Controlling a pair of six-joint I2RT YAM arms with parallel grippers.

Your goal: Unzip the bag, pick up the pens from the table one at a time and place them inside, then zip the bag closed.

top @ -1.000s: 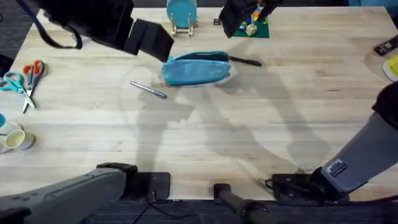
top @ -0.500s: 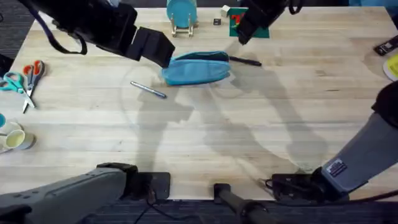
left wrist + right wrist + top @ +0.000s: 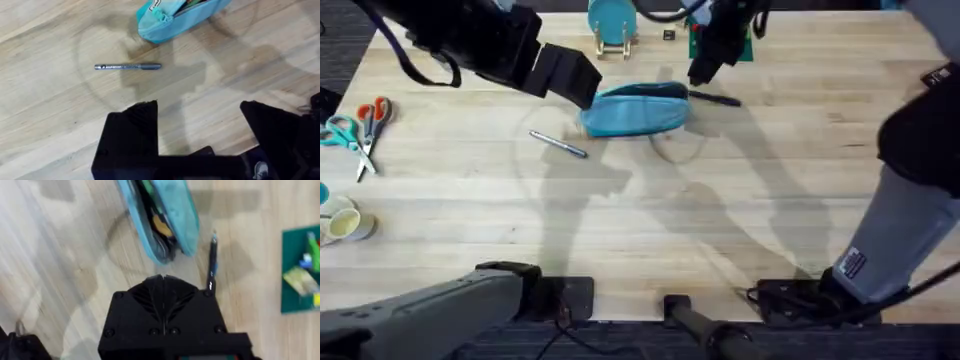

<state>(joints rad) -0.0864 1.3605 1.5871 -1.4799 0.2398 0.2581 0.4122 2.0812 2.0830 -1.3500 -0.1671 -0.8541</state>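
Two pens (image 3: pixel 558 144) on table (image 3: pixel 640 220), one unzipped bag (image 3: pixel 635 109)

We've got both arms stretched out to the far side of the table. Our left gripper (image 3: pixel 582 88) (image 3: pixel 197 112) sits at the end of the arm reaching in from the far left, and its two black fingers are spread wide apart. Our right gripper (image 3: pixel 701 72) (image 3: pixel 162 280) hangs nose-down on the right, with its fingers pressed together.
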